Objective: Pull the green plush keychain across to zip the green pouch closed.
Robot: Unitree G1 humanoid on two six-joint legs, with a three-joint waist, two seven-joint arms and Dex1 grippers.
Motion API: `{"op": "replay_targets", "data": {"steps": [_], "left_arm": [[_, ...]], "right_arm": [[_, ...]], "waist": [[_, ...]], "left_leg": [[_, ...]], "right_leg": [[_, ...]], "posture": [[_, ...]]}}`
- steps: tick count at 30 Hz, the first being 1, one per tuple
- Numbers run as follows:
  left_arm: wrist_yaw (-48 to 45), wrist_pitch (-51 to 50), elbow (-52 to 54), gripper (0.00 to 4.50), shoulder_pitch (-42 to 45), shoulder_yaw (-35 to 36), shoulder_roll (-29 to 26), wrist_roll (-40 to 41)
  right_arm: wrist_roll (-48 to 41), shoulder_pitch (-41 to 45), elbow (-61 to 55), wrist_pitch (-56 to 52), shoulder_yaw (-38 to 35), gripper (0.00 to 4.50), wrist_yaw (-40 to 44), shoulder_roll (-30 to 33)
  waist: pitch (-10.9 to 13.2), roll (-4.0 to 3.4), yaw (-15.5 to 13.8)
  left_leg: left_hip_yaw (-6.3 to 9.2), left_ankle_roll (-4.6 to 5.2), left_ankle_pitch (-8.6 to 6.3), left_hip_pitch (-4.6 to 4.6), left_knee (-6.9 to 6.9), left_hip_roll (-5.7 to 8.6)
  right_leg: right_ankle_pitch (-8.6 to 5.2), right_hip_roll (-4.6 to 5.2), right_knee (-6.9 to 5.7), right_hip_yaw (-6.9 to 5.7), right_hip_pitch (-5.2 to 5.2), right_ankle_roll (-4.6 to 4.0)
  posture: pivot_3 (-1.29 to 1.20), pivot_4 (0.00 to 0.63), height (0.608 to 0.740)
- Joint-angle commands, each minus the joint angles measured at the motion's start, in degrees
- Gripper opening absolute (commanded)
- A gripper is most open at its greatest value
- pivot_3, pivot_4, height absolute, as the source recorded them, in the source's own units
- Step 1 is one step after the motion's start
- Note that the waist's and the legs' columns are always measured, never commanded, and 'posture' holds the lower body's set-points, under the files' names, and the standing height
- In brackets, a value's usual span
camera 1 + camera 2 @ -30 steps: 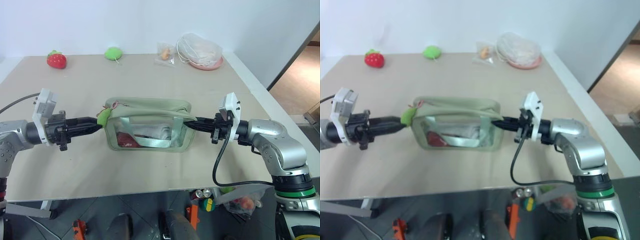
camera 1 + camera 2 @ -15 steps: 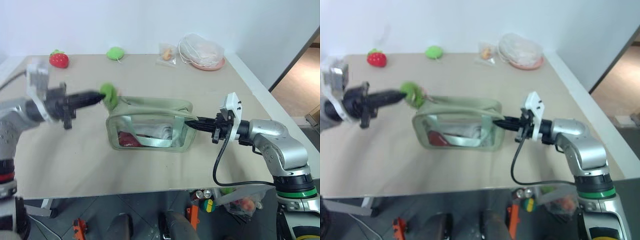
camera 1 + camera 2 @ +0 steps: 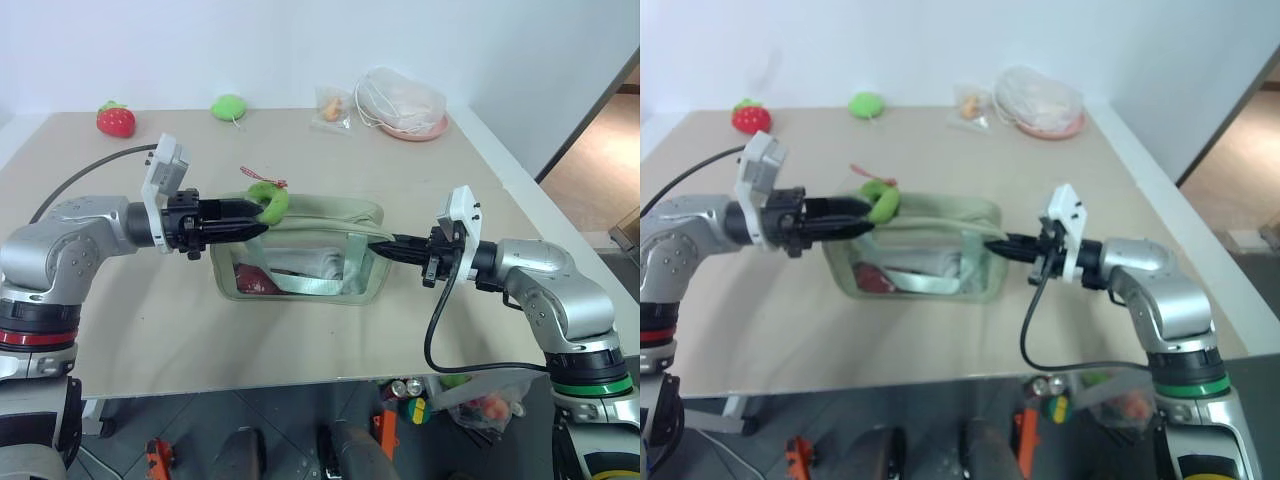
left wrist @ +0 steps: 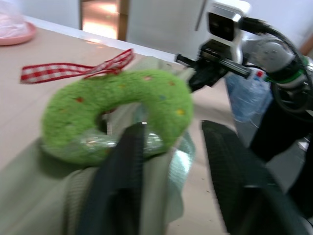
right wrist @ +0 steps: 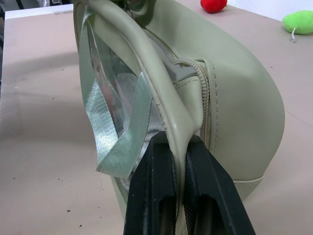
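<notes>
Two grippers at work on one table. Far left: red strawberry toy, rounder green blob. Left gripper: fingers spread apart, one finger touching the green plush keychain, no clamp visible. Keychain resting atop the left end of the green pouch, mid-table. Plush judged soft, light, squashy; likely to slip from a shallow pinch, so take hold deep across its ring-shaped body, close to the zipper pull. Pouch fabric limp, apt to buckle under a sideways pull. Right gripper: fingers pressed together, pinching the pouch's right end, anchoring it. Far right: clear bags.
</notes>
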State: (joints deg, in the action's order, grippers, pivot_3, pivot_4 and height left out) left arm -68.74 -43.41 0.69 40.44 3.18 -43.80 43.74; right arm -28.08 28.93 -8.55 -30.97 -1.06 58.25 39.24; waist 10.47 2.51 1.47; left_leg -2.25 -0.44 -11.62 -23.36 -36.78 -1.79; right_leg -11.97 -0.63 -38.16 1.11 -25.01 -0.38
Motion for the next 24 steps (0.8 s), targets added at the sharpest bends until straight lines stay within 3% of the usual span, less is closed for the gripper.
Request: {"op": "replay_targets", "data": {"steps": [1,12,16,24], "left_arm": [[-1.4,4.4,1.4,3.76,0.5,1.5,0.0,-1.3],[-2.5,-0.5,-0.7,3.88,0.4,14.7,-4.0,8.6],[-6.2,6.2,-5.2,3.88,-11.5,12.7,-10.6,-1.5],[-5.2,6.1,-4.6,3.88,-15.3,10.2,-7.6,-2.7]], "right_arm": [[-0.5,-0.8,-1.5,-0.7,-0.7,0.00,-0.5,0.4],[-1.0,-1.0,-1.8,-0.8,-0.6,0.00,-1.0,0.5],[-1.0,-0.5,-1.4,-0.6,-0.2,0.00,-0.9,0.2],[-1.1,-0.3,-1.5,-0.7,-0.1,0.00,-0.5,0.3]], "waist": [[0.0,0.00,0.0],[0.0,0.00,0.0],[-0.1,-0.19,0.7],[-0.1,0.16,-0.2]], "left_leg": [[0.00,0.00,0.00,0.00,0.00,0.00],[0.01,0.00,0.00,-0.01,0.01,-0.03],[-0.08,0.00,0.00,0.16,0.16,-0.02],[0.02,-0.01,0.01,-0.01,0.05,-0.16]], "right_leg": [[0.00,0.00,0.00,0.00,0.00,0.00],[0.00,-0.03,0.00,-0.02,-0.02,0.00],[-0.02,0.02,0.00,0.08,0.00,-0.02],[-0.14,0.04,0.00,-0.06,-0.03,-0.25]], "posture": [[0.00,0.150,0.740],[0.00,0.150,0.740],[0.00,0.150,0.740],[0.00,0.150,0.740]]}}
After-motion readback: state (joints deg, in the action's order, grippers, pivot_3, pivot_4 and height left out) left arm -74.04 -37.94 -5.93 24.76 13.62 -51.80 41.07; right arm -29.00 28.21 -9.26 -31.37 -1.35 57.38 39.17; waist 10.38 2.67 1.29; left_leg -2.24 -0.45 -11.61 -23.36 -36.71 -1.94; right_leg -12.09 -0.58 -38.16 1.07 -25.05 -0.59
